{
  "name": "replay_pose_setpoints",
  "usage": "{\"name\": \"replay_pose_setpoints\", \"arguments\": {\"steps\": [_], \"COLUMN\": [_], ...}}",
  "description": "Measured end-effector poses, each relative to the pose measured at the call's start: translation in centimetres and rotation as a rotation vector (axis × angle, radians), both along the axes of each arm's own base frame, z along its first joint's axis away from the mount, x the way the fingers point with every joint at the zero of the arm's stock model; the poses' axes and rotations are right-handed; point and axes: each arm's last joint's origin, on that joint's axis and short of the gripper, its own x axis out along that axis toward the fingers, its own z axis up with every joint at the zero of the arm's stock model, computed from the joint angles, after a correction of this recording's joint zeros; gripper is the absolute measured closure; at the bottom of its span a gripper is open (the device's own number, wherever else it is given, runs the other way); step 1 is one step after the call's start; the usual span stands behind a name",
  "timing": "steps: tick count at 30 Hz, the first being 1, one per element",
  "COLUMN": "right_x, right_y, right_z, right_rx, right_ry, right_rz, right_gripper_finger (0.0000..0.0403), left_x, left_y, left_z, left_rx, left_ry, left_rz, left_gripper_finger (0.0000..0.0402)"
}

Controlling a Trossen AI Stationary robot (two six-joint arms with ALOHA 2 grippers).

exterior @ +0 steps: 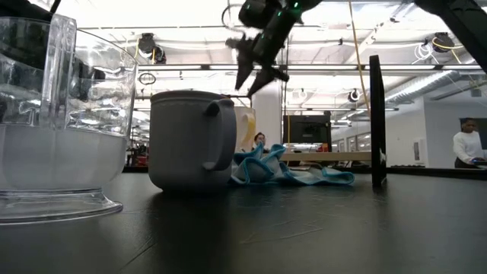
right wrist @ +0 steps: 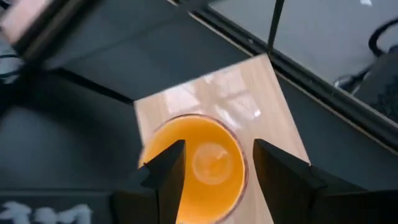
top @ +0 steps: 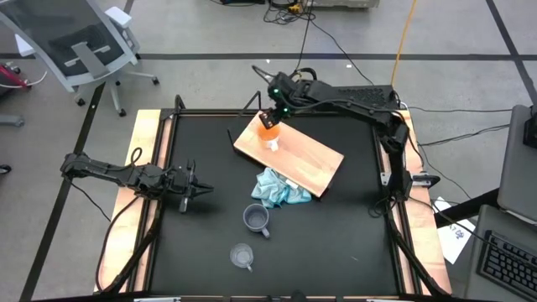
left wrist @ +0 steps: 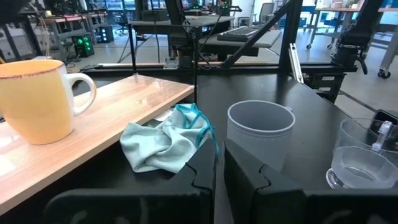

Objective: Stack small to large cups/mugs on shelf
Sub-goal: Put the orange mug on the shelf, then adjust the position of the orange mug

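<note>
While the left arm waited at the table's left side, its claw [top: 191,190] was seen clenched on nothing, the two dark fingers [left wrist: 199,180] pressed together in the left wrist view. On the black table [top: 201,252] the shelf [top: 306,164], a light-wood board, was laid at an angle toward the far side. The orange mug [top: 268,132] was stood upright on the shelf near its far corner, its white handle turned toward the near side. Directly above this mug the right claw [top: 270,117] was held, pointing down; in the right wrist view its fingers [right wrist: 165,171] were spread apart, one over each side of the mug's rim [right wrist: 198,163], and in the low view the claw [exterior: 255,76] was shown raised well above the table. Whether the fingers touched the mug could not be told, but the claw was released rather than gripping. A light blue cloth [top: 277,189] was crumpled against the shelf's near edge. Just beyond the cloth, toward the near side, the grey-blue mug [top: 256,220] was stood upright on the bare table. Nearer still, the clear cup [top: 242,256] was stood upright, apart from the grey-blue mug. In the low view a person [exterior: 466,148] was visible in the room behind the table.
</note>
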Motion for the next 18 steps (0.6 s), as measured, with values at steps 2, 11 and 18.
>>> {"name": "replay_pose_setpoints", "arguments": {"steps": [2, 11, 18], "right_x": [-0.7, -3.6, -6.8], "right_y": [0.7, 7.0, 14.1], "right_z": [1.5, 7.8, 10.6], "right_rx": [-0.026, -0.179, -0.309], "right_ry": [-0.021, -0.101, -0.138], "right_rz": [0.029, 0.265, 0.417], "right_gripper_finger": [0.0227, 0.0321, 0.0392], "left_x": [0.0, 0.0, 0.0], "left_y": [0.0, 0.0, 0.0], "left_z": [0.0, 0.0, 0.0], "left_rx": [-0.001, 0.002, 0.003], "left_ry": [0.002, 0.002, -0.003], "left_rz": [-0.007, -0.012, -0.012], "left_gripper_finger": [0.0371, 0.0371, 0.0371]}}
